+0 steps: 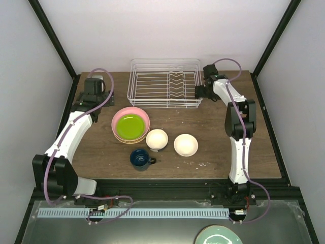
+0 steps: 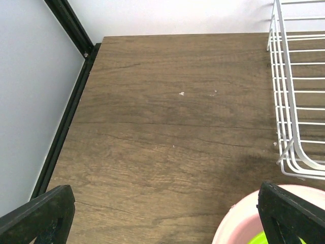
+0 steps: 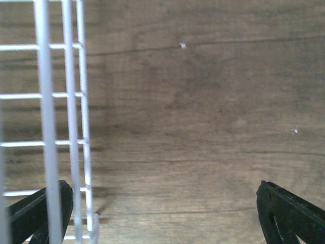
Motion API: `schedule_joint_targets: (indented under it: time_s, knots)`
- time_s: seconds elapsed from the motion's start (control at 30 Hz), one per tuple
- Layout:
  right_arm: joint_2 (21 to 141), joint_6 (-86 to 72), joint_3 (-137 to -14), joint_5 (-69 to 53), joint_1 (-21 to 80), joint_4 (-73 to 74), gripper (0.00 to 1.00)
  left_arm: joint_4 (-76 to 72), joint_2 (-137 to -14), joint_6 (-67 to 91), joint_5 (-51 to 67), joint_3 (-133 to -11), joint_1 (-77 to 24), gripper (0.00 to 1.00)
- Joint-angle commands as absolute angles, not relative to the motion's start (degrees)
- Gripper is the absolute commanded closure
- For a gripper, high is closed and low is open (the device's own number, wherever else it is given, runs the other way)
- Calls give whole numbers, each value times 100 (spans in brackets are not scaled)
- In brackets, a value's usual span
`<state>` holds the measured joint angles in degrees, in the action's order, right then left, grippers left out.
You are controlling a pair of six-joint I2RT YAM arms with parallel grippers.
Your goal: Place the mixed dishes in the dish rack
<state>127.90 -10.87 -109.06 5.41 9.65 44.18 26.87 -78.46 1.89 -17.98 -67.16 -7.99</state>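
Note:
The white wire dish rack (image 1: pixel 164 84) stands empty at the back middle of the table. A lime green plate (image 1: pixel 129 125) lies on a pink plate (image 1: pixel 118 118), with a yellow rim showing beneath. Two cream bowls (image 1: pixel 157 139) (image 1: pixel 186 145) and a dark blue mug (image 1: pixel 140 158) sit in front. My left gripper (image 1: pixel 100 95) (image 2: pixel 162 216) is open and empty over bare table, left of the rack, and the pink plate (image 2: pixel 244 223) is at its right finger. My right gripper (image 1: pixel 201 91) (image 3: pixel 162 213) is open and empty at the rack's right wall (image 3: pixel 71 127).
A pale teal plate (image 1: pixel 218 236) lies below the table's near edge, beside the right arm's base. Black frame posts and white walls close in the back corners. The wooden table (image 1: pixel 213 127) shows bare to the right of the bowls.

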Motion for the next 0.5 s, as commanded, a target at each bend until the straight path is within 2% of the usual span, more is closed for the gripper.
schedule_joint_targets:
  time_s: [0.0,0.47]
  knots:
    - [12855,-955,-11083,957,835,4916,0,2574,-7934,199,-1911,-6862,-826,0]
    - [11842,-957,-9589,1278,6,5124,0,2327,-8311,-167,-1899,-7014,-813,0]
